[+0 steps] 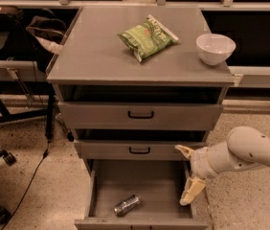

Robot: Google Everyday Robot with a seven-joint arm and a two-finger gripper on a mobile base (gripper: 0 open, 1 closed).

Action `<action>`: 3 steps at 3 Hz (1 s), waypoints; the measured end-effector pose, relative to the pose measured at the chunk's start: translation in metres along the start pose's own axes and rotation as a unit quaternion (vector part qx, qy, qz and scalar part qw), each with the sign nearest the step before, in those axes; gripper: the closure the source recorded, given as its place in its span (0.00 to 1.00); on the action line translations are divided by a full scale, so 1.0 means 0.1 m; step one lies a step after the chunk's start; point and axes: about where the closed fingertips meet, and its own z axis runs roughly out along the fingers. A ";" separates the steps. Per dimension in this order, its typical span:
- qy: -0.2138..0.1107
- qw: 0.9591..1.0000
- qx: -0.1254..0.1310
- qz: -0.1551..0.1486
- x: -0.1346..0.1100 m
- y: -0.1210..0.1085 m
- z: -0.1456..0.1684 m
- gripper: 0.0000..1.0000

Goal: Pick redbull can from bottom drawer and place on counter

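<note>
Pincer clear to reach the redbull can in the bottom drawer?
Likely yes: bottom drawer stands open, redbull can lies bare on its floor, open pincer hangs by the drawer's right wall, nothing between.

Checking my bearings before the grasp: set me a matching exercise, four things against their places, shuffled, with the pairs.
Things: 1 redbull can; 2 white bowl; 3 green chip bag; 4 gripper.
Places: A at the counter's right edge; B open, by the bottom drawer's right side; C lying on the bottom drawer's floor, near its front; D near the counter's middle.
Pairs: 1-C; 2-A; 3-D; 4-B.
</note>
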 end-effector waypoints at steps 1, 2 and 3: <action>-0.014 0.999 -0.037 0.007 0.28 -0.02 0.61 0.00; -0.022 0.997 -0.074 0.010 0.43 -0.02 1.06 0.00; -0.022 0.997 -0.074 0.010 0.43 -0.02 1.06 0.00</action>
